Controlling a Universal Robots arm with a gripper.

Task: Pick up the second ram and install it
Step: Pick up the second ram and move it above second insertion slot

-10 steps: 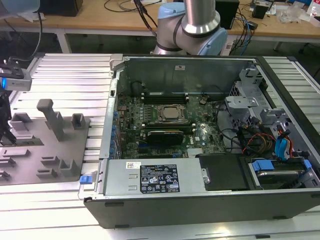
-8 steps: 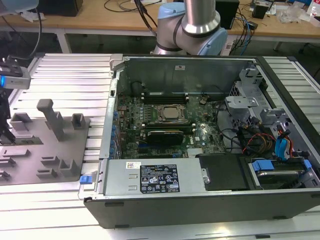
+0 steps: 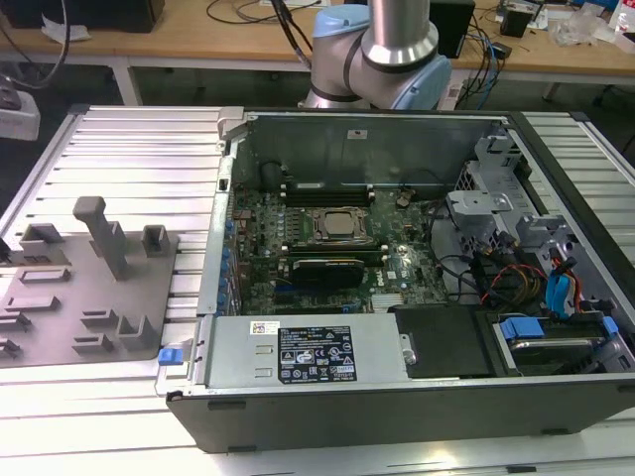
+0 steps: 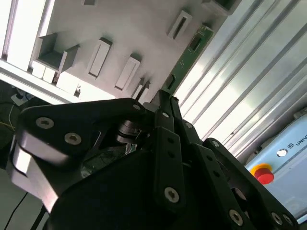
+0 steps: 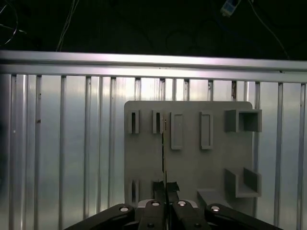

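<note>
Because the ram [image 4: 188, 57] looks thin, light and stiff yet fragile, we judge its flat faces near one end the place to pinch. Our gripper [image 4: 164, 97] is clamped on it there, holding it edge-on above the grey tray [image 5: 192, 167].

Light falls unevenly from overhead. In the exterior view I get white glare across the ribbed aluminium table [image 3: 119, 149], while the open black computer case [image 3: 397, 397] is shadowed inside. In the second wrist view the black metal gripper [image 4: 164, 98] looks dark against bright slats.
</note>
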